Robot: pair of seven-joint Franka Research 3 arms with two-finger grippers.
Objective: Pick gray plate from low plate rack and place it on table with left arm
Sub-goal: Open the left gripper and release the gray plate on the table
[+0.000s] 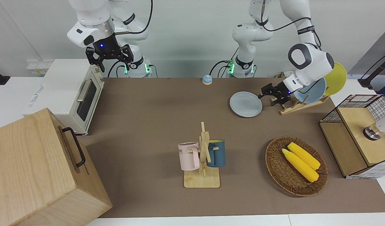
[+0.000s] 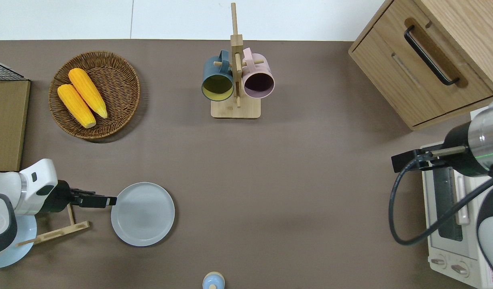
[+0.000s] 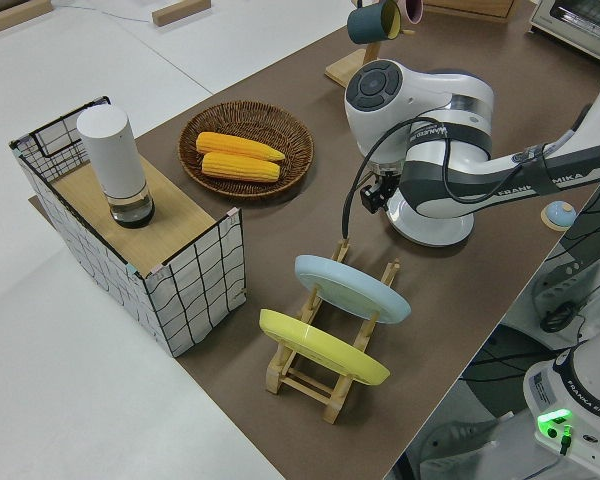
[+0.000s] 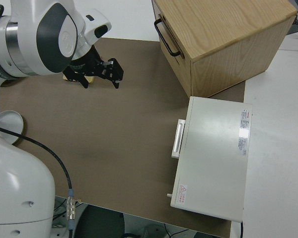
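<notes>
Placing step looked all but done: gray plate (image 2: 143, 213) lay flat on tabletop (image 2: 270, 180), just beside low plate rack (image 2: 53, 233). Left gripper (image 2: 106, 200) at plate's rim, jaws seemingly released; next, a clean withdrawal. Right arm parked. Rack held light blue plate (image 3: 352, 288) and yellow plate (image 3: 323, 347); wicker basket (image 2: 122, 68) held two corn cobs (image 2: 82, 98).

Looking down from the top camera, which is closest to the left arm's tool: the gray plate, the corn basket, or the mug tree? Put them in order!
From the left tool, in the overhead view:
1. The gray plate, lying flat on the table right beside the tool.
2. The corn basket, farther from the robots, at the left arm's end of the table.
3. The mug tree, farthest, near the table's middle.
</notes>
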